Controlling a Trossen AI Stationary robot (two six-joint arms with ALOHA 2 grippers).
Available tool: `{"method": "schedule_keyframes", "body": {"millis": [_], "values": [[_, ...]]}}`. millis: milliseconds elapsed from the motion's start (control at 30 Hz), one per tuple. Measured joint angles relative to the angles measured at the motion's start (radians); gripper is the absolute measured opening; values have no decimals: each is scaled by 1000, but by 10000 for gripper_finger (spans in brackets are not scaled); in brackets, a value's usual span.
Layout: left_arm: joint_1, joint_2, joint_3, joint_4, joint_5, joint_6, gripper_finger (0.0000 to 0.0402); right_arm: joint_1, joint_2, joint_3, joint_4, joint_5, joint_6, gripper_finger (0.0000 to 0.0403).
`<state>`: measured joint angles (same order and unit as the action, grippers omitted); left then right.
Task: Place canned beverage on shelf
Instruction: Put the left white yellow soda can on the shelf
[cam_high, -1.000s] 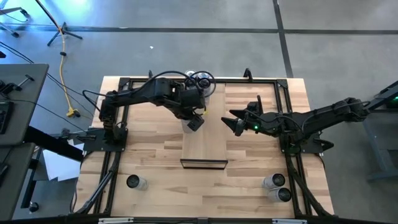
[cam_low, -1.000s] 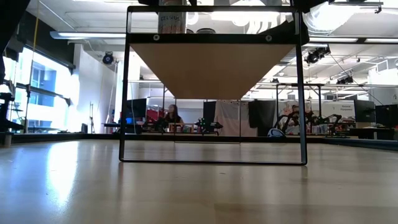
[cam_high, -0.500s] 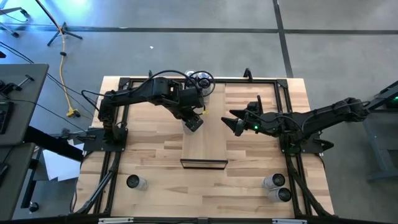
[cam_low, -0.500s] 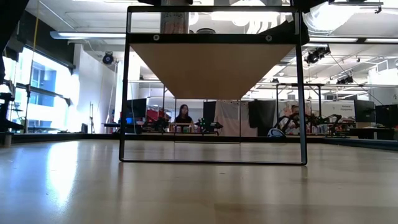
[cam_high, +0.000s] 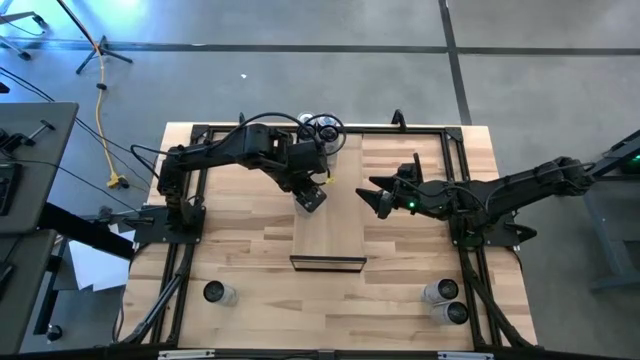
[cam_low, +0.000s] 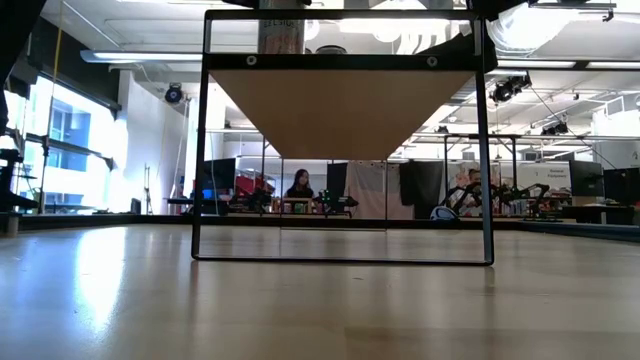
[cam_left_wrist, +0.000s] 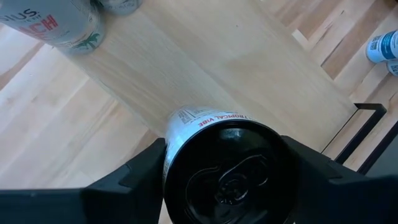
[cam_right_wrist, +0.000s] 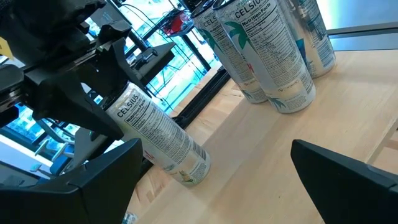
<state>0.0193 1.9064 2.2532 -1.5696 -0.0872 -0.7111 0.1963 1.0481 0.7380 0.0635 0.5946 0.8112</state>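
Note:
The shelf (cam_high: 330, 225) is a long light-wood platform on a dark frame at the table's middle; the low view shows its underside (cam_low: 340, 105). Several cans (cam_high: 322, 130) stand at its far end and show in the right wrist view (cam_right_wrist: 267, 56). My left gripper (cam_high: 310, 195) is shut on a white Celsius can (cam_right_wrist: 158, 140) over the shelf's left edge. My right gripper (cam_high: 376, 198) is open and empty, level, just right of the shelf. My left gripper pinches the can's upper part (cam_left_wrist: 180, 134) between its two fingers (cam_left_wrist: 134, 180), one on each side of the wall below the dark top. The fingers slant down from the table's far left. The can tilts, its lower end (cam_right_wrist: 193, 171) at the shelf's left edge; whether it touches, I cannot tell.
One can (cam_high: 215, 293) stands on the tabletop at the near left, and two cans (cam_high: 445, 300) at the near right. Dark frame rails (cam_high: 190, 230) run along the table's sides. A person sits in the room far behind the table (cam_low: 300, 185).
The can in my left gripper has shifted slightly upward in the low view. The gripper has closed on it over the shelf's left edge.

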Motion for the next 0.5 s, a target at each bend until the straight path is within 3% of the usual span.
{"method": "schedule_keyframes", "body": {"millis": [233, 500], "values": [[0, 0, 0, 2, 2, 54, 224, 0, 0, 0, 0, 0, 0, 397], [40, -7, 40, -5, 4, 382, 224, 0, 0, 0, 0, 0, 0, 397]]}}
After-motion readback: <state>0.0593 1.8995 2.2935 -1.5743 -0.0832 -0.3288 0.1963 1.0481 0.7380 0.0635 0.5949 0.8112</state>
